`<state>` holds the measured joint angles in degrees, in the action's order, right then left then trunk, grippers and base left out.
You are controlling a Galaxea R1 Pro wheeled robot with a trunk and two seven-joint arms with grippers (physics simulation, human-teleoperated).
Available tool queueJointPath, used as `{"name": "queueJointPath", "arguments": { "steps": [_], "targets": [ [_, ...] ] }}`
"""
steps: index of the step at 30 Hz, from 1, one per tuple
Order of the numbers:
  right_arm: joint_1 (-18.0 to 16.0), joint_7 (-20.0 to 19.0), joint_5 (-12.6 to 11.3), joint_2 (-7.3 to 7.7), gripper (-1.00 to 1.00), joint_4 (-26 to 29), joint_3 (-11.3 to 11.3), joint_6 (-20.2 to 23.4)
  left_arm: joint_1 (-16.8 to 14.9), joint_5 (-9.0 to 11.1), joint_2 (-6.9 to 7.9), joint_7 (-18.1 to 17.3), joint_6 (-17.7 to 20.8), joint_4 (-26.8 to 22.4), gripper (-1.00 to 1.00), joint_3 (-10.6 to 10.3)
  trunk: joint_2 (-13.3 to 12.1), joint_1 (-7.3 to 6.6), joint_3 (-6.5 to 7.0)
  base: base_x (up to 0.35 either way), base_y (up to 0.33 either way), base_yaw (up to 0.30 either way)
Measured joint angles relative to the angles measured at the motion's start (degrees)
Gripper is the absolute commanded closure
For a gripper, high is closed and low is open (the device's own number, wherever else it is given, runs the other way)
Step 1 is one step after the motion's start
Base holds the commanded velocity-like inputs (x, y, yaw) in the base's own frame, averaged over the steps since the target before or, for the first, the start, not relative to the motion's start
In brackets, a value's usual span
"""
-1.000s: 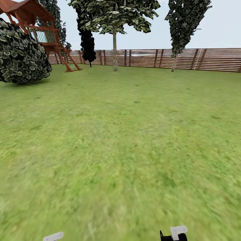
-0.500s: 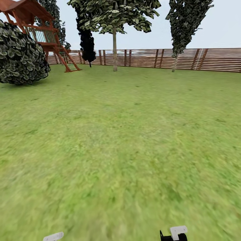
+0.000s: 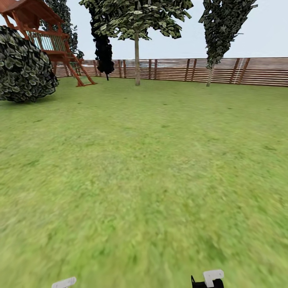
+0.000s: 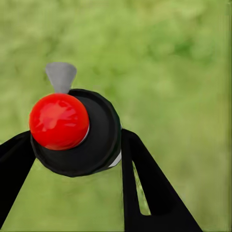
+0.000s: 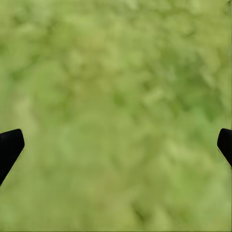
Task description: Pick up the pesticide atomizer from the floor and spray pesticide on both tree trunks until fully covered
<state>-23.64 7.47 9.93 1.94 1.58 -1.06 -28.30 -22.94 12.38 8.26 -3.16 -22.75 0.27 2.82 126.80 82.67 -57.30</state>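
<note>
Since the earlier frames the whole head view has crept forward and turned slightly: the round bush (image 3: 25,66) sits further toward the picture's edge, while the things themselves lie as before.

The left tool (image 4: 72,159) is closed on the pesticide atomizer (image 4: 84,137), its black fingers (image 4: 145,188) pressing either side of the black body, with the red cap (image 4: 59,121) and grey nozzle (image 4: 61,76) facing the camera over blurred grass. The right tool (image 5: 116,145) is wide open and holds nothing, with lawn (image 3: 152,168) beneath.

Beyond the lawn stands the slatted wooden fence (image 3: 256,72). Just before the fence rise one pale-trunked tree (image 3: 137,60) and another (image 3: 209,74). A black cypress-like tree (image 3: 105,52) and the play tower (image 3: 44,36) stand near the fence, beside the bush.
</note>
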Motion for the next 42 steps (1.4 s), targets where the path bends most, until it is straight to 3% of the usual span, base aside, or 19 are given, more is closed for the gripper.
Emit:
{"name": "queueJointPath", "arguments": {
  "steps": [42],
  "targets": [
    [0.0,0.0,0.0,0.0,-1.0,0.0,-0.1,0.0,0.0,0.0,0.0,0.0,0.0,0.0,1.0,0.0,0.0,0.0,0.0,0.339,0.0,0.0]
  ]
}}
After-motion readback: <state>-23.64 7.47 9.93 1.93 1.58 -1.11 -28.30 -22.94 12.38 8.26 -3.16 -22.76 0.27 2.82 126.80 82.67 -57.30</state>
